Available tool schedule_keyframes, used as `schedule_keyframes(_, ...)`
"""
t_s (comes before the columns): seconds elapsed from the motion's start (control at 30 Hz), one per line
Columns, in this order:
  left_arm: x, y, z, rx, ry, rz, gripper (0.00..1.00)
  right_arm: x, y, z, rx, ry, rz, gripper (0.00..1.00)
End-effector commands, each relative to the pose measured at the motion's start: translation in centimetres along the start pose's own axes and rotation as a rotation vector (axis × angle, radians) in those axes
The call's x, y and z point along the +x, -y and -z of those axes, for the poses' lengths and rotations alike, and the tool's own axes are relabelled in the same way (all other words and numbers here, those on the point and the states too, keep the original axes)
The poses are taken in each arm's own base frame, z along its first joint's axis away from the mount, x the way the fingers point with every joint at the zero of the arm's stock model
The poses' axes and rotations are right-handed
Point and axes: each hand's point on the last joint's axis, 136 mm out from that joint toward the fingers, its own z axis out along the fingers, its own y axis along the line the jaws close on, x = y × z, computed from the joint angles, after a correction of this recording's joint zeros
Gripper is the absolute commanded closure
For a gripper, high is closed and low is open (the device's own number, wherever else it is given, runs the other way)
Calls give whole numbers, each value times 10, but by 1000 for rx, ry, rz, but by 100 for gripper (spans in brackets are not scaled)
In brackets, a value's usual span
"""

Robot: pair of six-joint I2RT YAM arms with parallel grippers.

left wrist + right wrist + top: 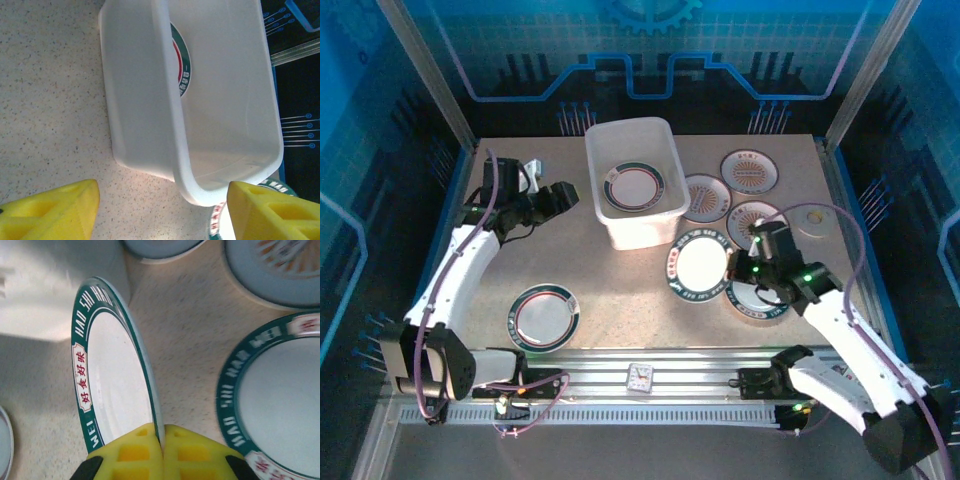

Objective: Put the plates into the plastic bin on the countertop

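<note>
Right fingers (135, 457): closed tight on the rim of a green-edged plate (115, 375) that stretches ahead of them, apparently tipped up. Just right of those fingers, a second green-edged plate (280, 400) flat on the countertop (190, 330). Ahead and left, the bin (45, 285). Left fingers (55, 212): spread wide, holding nothing, bin wall just ahead between them, one plate (181, 65) inside.

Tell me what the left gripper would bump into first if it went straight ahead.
Most likely the bin. The left gripper points at its side wall, with just bare countertop between them, though how far is hard to tell.
</note>
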Motion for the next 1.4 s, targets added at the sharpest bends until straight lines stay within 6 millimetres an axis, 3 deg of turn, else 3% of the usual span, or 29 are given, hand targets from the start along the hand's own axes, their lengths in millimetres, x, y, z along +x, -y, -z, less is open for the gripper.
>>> schedule_keyframes(0.0,-11,9,-4,18,10,-36,31,-31,23,46,128,134,-97,100)
schedule_keyframes(0.13,-19,12,-10,21,4,-44,31,-62,34,85,204,282,-151,100)
schedule_keyframes(0.23,-23,11,-17,22,2,-47,31,-89,25,105,177,402,-187,100)
schedule_keyframes(0.4,-29,6,-35,10,-31,-42,31,-142,-25,114,-30,551,-256,100)
schedule_keyframes(0.53,-36,8,-46,33,-29,-54,31,-177,-73,111,-78,634,-233,100)
schedule_keyframes(0.7,-45,8,-56,38,-25,-68,31,-209,-127,81,-128,660,-277,100)
schedule_keyframes(0.83,-52,9,-62,42,-22,-79,31,-223,-164,40,-186,657,-367,100)
schedule_keyframes(0.97,-62,8,-63,27,-16,-103,31,-226,-187,-7,-207,609,-476,100)
schedule_keyframes(1.07,-72,5,-59,11,-9,-108,31,-227,-201,-31,-198,574,-531,100)
schedule_keyframes(1.17,-82,-2,-51,-5,16,-93,31,-223,-215,-41,-182,613,-546,100)
schedule_keyframes(1.37,-94,-14,-41,-21,45,-65,30,-201,-212,-71,-112,576,-722,100)
